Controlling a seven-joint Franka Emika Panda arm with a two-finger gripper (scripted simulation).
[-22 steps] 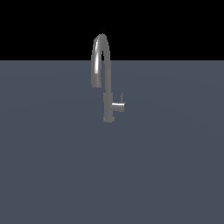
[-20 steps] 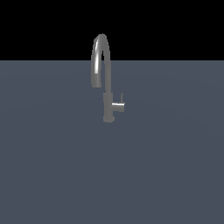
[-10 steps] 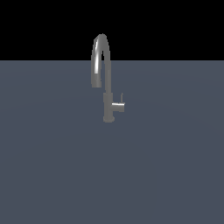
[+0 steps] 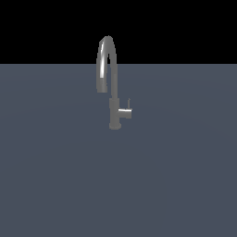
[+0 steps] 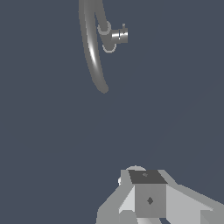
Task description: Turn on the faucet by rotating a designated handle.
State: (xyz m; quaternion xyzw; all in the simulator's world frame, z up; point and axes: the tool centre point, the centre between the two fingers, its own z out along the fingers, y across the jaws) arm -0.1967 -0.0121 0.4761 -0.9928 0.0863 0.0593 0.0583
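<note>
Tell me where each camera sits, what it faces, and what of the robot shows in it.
Exterior view: off the arm, facing the upright faucet side-on, the handle pointing to the exterior view's right; no robot part shows.
Wrist view: on the wrist, high above, looking down at the faucet; part of the gripper shows, away from the faucet.
Shared: faucet, handle and grey surface.

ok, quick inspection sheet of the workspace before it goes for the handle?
Surface: flat dark grey-blue floor, bare around the faucet.
Faucet: faucet upright on its small base, gooseneck spout arching toward the exterior view's left.
Handle: handle sticks out toward the exterior view's right, thin lever at its tip; untouched.
Clutter: nothing seen.
Claw: claw only partly visible in the wrist view, well apart from the faucet; open or shut cannot be told. Absent from the exterior view.
Cables: nothing seen.
Surroundings: black background above the floor.
</note>
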